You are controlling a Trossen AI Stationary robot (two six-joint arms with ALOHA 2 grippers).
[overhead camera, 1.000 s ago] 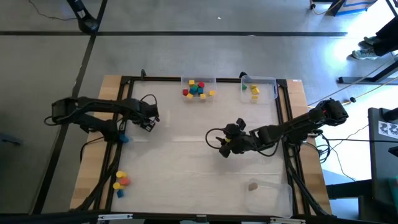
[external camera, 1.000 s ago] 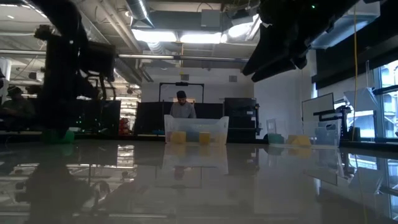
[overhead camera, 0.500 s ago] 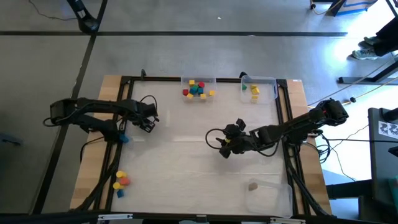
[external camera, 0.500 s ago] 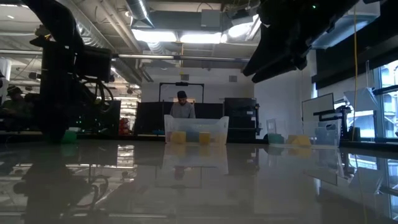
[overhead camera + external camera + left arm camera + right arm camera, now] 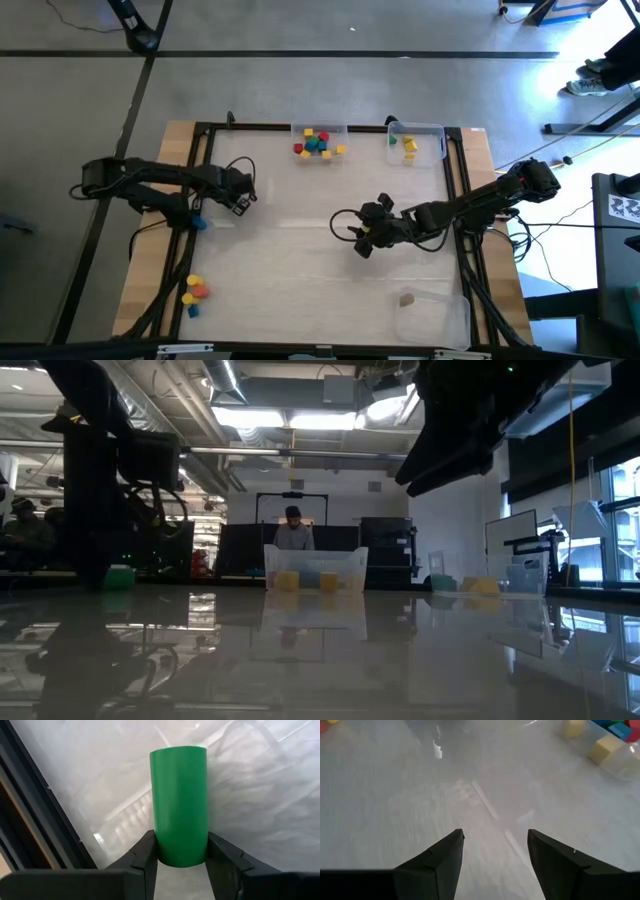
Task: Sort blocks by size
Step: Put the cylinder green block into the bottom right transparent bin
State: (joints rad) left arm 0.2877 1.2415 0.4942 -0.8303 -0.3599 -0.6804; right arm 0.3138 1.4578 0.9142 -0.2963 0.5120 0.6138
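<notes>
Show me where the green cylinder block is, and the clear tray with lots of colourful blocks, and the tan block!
Green cylinder block (image 5: 178,805): left wrist view, middle of its curved side.
Clear plastic tray of colourful blocks (image 5: 296,129): high view, its far left rim.
Tan block (image 5: 406,299): high view, its top face.

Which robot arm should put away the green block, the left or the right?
Left. Its tool already has a finger on each side of the green cylinder, near the table's left edge. The right tool is open and empty over the table's middle, with no block between its fingers.
</notes>
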